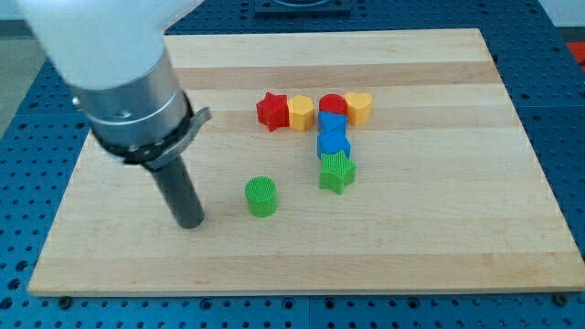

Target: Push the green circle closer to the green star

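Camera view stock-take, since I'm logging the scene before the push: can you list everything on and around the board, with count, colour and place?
green circle: one, green, low centre of the board, alone.
green star: one, green, to the view's right of the circle, bottom of a column.
blue blocks: two, blue, stacked in the column above the green star; shapes unclear.
red circle: one, red, top of that column.
yellow heart: one, yellow, right of the red circle.
yellow block: one, yellow, left of the red circle.
red star: one, red, left end of the row.
wooden board: one, light wood.
my tip: one, dark, left of the green circle, apart from it.
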`<state>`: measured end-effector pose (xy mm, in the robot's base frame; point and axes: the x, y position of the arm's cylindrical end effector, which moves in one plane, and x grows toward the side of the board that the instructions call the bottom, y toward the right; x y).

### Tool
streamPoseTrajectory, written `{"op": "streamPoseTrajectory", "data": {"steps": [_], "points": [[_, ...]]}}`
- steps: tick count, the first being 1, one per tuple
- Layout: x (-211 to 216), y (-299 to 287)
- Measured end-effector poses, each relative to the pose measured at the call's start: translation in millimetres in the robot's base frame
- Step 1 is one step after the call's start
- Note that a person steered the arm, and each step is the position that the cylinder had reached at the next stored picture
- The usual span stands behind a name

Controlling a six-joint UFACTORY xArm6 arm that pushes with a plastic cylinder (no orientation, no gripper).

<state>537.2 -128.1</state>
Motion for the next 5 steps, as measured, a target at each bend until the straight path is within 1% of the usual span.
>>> {"op": "streamPoseTrajectory", "data": {"steps": [2, 3, 5], "points": [[-20.0, 80.7], [-20.0, 108.3], [7.1, 108.8]]}}
